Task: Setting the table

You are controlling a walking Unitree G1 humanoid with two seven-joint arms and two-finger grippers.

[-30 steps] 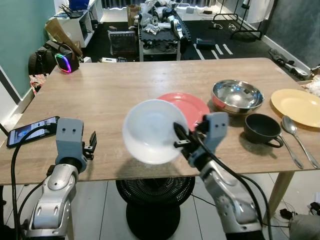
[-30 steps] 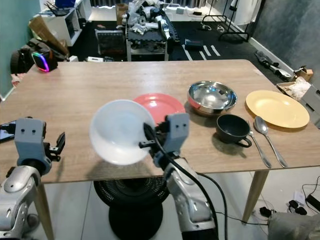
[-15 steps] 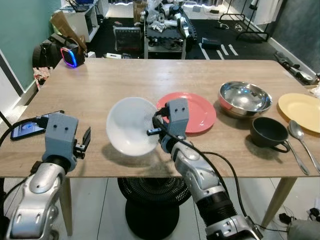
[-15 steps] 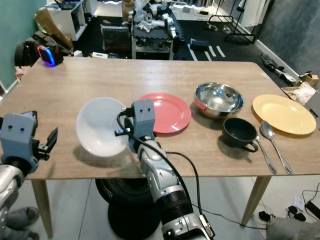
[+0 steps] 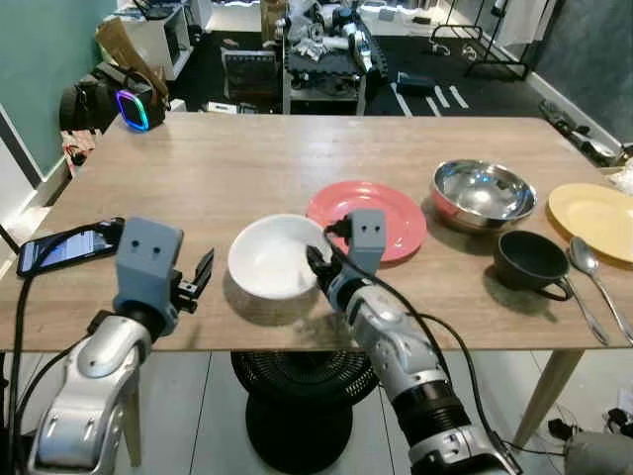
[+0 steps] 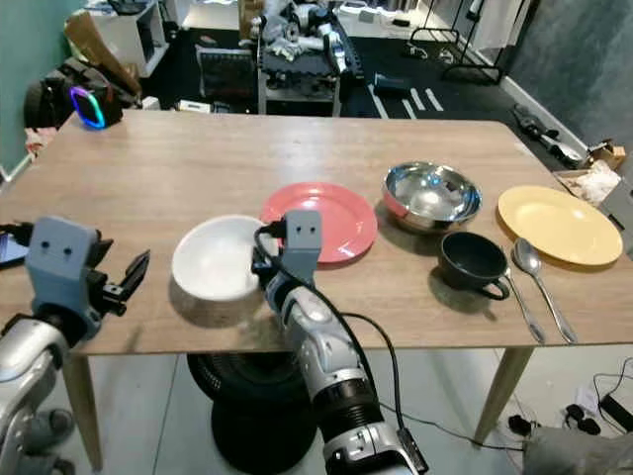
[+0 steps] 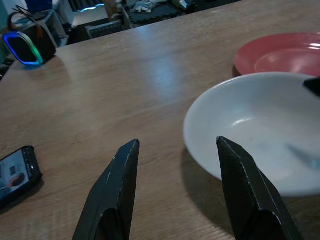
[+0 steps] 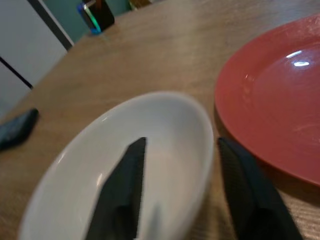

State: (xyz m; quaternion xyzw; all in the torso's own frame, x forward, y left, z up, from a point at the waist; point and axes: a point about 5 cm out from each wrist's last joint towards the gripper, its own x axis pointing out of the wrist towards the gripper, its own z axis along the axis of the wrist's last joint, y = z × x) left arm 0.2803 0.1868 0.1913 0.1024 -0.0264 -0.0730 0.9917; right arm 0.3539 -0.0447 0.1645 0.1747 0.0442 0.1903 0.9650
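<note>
A white bowl (image 5: 273, 258) sits flat on the wooden table (image 5: 227, 158), just left of a red plate (image 5: 368, 218). My right gripper (image 5: 317, 265) is at the bowl's right rim. In the right wrist view its fingers (image 8: 122, 190) straddle the rim, one inside the bowl (image 8: 165, 150) and one outside, spread wider than the thin wall, so it is open. My left gripper (image 5: 203, 273) hovers open near the table's front edge, a short way left of the bowl (image 7: 260, 125), touching nothing.
To the right stand a steel bowl (image 5: 476, 191), a dark cup (image 5: 524, 259), a spoon (image 5: 591, 277) and a yellow plate (image 5: 598, 208). A phone (image 5: 64, 247) lies at the left edge. A lit speaker (image 5: 134, 107) sits at the far left corner.
The white bowl, held up and tilted a second ago, has come down and now rests flat on the table. The right gripper came down with it. The left gripper edged towards the bowl.
</note>
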